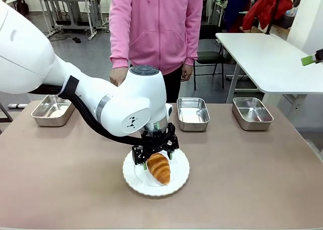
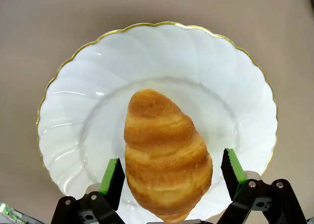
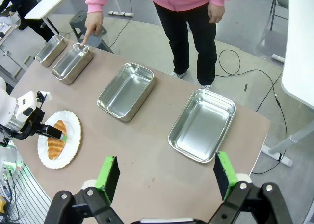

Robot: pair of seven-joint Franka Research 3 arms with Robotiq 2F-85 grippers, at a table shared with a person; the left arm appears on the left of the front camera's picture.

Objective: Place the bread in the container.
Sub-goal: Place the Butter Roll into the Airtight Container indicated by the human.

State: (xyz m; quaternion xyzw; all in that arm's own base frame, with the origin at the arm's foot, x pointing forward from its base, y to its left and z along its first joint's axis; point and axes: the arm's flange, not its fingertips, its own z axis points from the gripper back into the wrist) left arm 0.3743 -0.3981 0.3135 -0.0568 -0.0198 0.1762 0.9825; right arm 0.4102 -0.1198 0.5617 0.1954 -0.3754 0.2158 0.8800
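Pre-grasp: left pincer [image 2: 169, 177], released, straddles the croissant [image 2: 164, 157] on its plate [image 2: 235, 91]; next, clench and lift toward the tray the person's hand [image 3: 92, 23] touches [image 3: 72, 63].

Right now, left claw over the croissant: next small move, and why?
Probably close the left claw on the croissant. Its green pads stand open on either side of the bread, which lies on the white plate, neither clearly touching it. It isn't gripped, so lifting comes after.
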